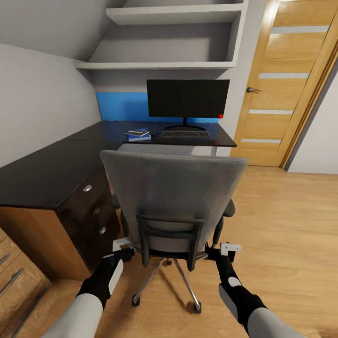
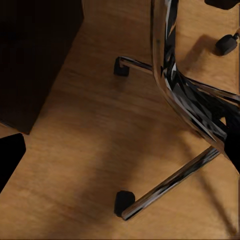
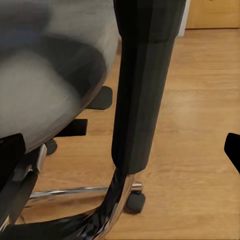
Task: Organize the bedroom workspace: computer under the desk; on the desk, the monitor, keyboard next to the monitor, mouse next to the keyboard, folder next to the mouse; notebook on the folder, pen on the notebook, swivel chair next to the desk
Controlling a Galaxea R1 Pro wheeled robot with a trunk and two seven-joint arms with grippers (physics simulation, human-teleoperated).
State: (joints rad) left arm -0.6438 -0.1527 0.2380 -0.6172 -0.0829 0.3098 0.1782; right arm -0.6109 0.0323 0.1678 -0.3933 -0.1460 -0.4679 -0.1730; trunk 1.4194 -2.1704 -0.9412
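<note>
Behind chair (image 1: 173, 197): rolls easily, push at back frame; both hands (image 1: 123, 248) (image 1: 220, 251) alongside, grip state indeterminable.

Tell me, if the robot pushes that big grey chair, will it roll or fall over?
The swivel chair will probably roll easily: small casters sit on smooth wood floor. Its spokes spread wide, so tipping seems unlikely, though a push high on the tall back might rock it.

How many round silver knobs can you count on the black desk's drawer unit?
3, in a line down the front of the drawer unit, left of the swivel chair: top, middle, bottom. None appear hidden.
</note>
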